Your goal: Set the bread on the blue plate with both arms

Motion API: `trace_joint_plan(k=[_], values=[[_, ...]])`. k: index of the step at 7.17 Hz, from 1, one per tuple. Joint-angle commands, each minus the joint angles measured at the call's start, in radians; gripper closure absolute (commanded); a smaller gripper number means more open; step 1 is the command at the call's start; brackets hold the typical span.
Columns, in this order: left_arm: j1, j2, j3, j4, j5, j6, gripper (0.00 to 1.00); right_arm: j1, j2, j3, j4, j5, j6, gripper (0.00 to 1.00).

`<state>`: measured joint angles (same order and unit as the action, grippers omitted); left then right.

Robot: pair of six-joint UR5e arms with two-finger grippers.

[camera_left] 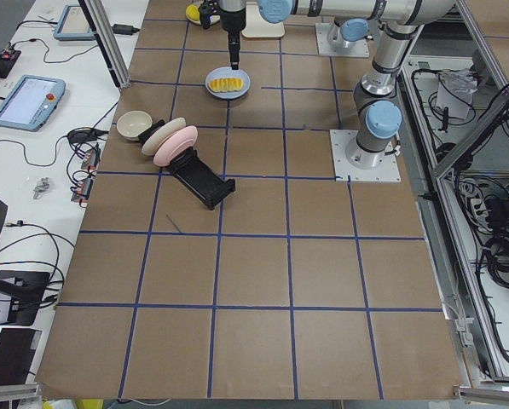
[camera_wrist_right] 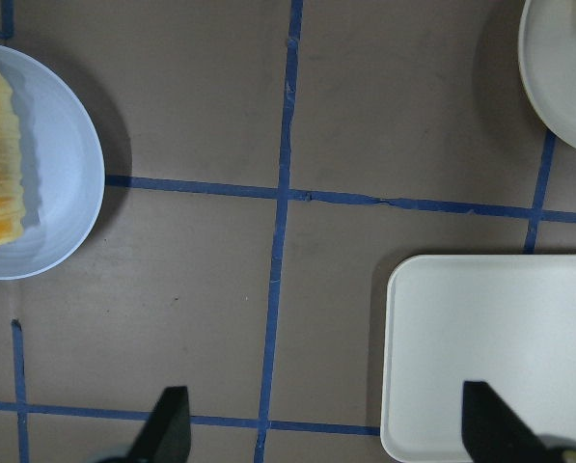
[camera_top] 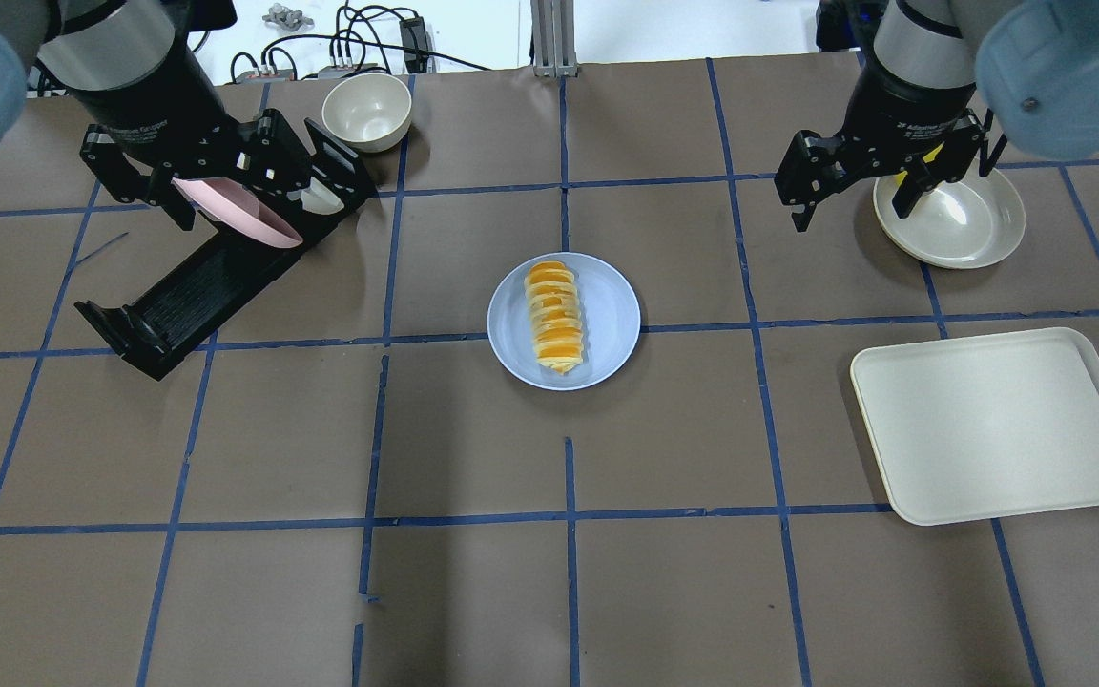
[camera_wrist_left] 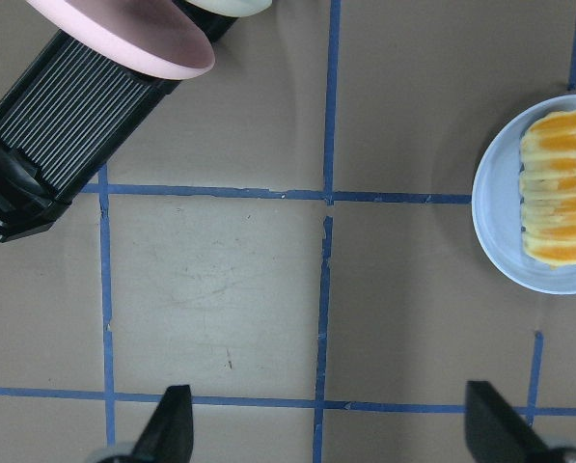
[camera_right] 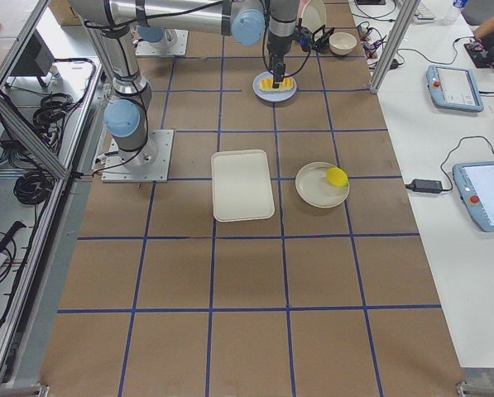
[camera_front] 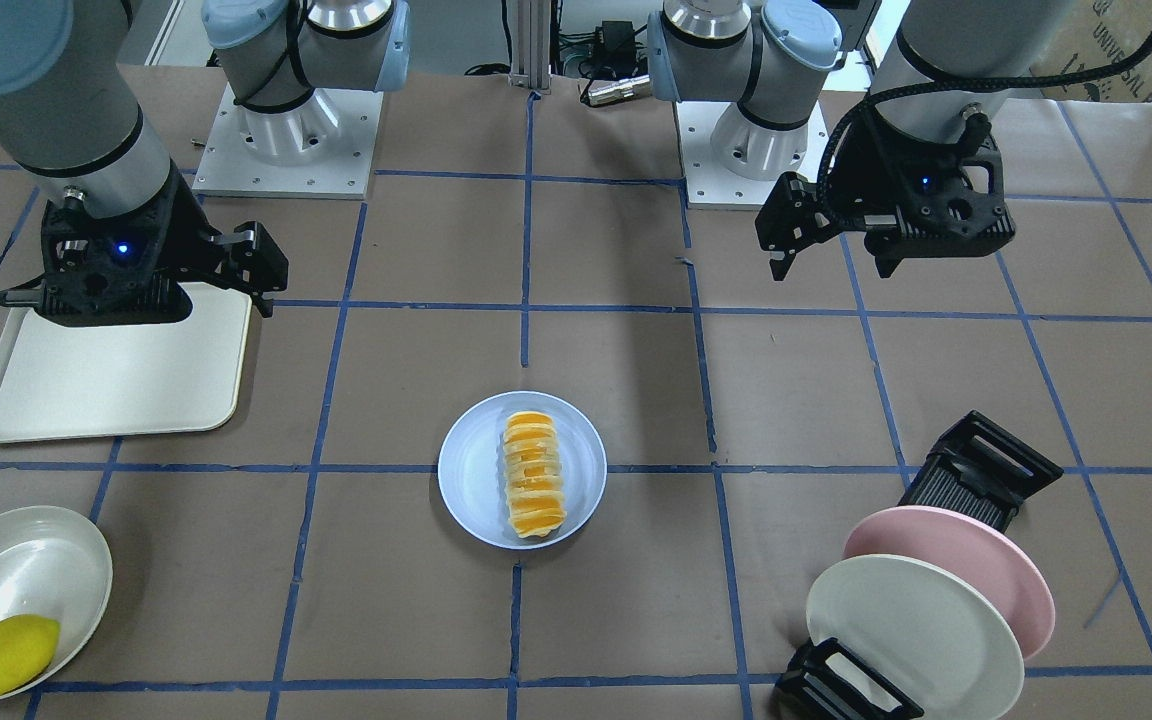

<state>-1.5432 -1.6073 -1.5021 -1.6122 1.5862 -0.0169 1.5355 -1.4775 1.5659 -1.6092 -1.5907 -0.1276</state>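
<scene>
Fingers point(camera_wrist_left: 175, 424) of the left gripper point(camera_front: 833, 258) and of the right gripper point(camera_top: 852, 215) are spread wide with nothing held between them, and both are kept well apart from the blue plate point(camera_top: 614, 320), one to each side, so neither is needed there at present. Bare table point(camera_top: 473, 572) is seen all round the blue plate, which leaves open room for either arm. On the robot's right of the blue plate a cream tray point(camera_top: 998, 425) is laid flat, well apart. On the robot's left, equally clear of it, a black rack point(camera_top: 177, 296) stands with a pink plate point(camera_front: 966, 560) propped in it. Inside the blue plate's rim the bread point(camera_top: 554, 317) lies along the middle, no end overhanging, so the placing is judged complete.
</scene>
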Motion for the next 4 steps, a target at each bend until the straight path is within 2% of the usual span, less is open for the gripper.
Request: trace_joint_plan(k=[1,4], values=[[0.000,0.003,-0.003,0.000,0.000,0.000,0.00,0.000,0.000,0.002,-0.001,0.002,0.002,0.00],[0.000,0.007,-0.006,0.000,0.001,0.000,0.00,0.000,0.000,0.003,0.000,0.005,0.002,0.00]])
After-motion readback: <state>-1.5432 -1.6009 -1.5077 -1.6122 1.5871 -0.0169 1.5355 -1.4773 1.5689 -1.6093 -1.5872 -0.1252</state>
